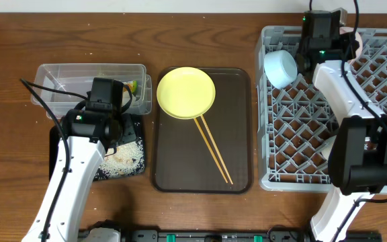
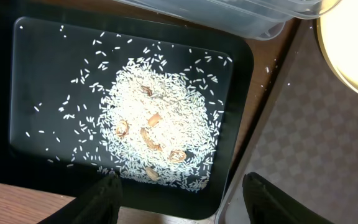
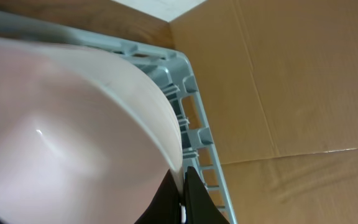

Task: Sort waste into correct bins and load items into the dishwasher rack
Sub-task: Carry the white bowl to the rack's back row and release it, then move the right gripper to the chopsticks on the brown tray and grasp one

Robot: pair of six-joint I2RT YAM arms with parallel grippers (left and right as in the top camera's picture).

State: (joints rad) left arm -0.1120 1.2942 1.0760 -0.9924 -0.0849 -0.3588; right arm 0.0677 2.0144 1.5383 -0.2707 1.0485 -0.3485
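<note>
Pinkish bowl (image 3: 61, 137) tight in right gripper (image 3: 182, 194) by rack wall (image 3: 194, 118); left gripper (image 2: 180, 188) agape above rice (image 2: 160, 124).

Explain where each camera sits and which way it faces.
Overhead: above the brown wooden table, facing straight down; both arms show.
Left wrist: above the shallow black rectangular tray of white rice, facing down; open left end effector shows.
Right wrist: beside the large grey plastic grid rack; right end effector grips the pale pink round bowl.
Shared: overhead and left wrist show the tray.
</note>
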